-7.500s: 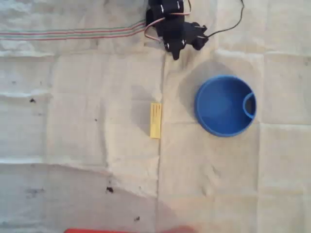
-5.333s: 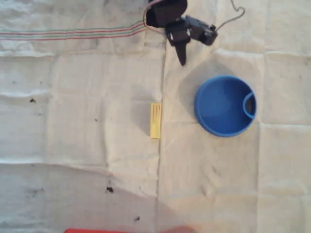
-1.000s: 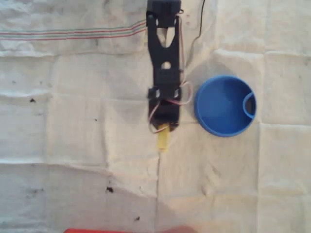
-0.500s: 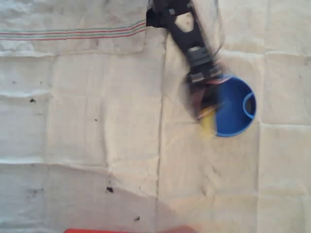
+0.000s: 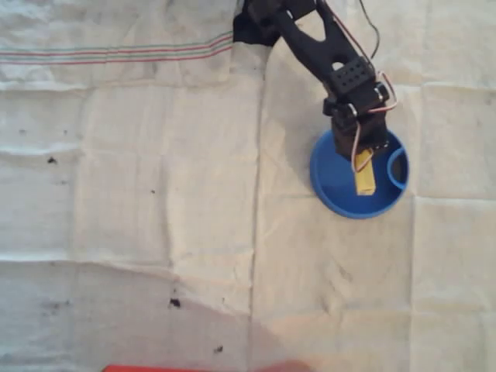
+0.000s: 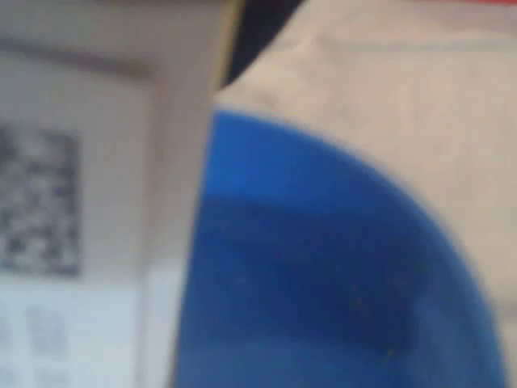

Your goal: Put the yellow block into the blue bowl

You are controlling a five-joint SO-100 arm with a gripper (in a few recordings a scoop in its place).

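Note:
In the overhead view the blue bowl [image 5: 321,186] sits right of centre on the cloth, its loop tab at the right inner edge. The black arm reaches down from the top edge, and my gripper [image 5: 361,160] hangs over the bowl's inside, shut on the yellow block [image 5: 363,180]. The block's lower end sticks out below the fingers, pointing down into the bowl. In the wrist view the block [image 6: 81,202] looms blurred at the left as a pale face with a dark printed patch. The bowl [image 6: 323,275] lies right under it there.
A creased off-white cloth [image 5: 155,232] covers the table, with thin coloured stripes [image 5: 116,54] at the top left. Small dark specks [image 5: 175,303] dot the lower left. A red strip [image 5: 155,369] shows at the bottom edge.
The gripper lifted the block from the cloth at the centre. It swung right with it and now holds it over the bowl's inside.

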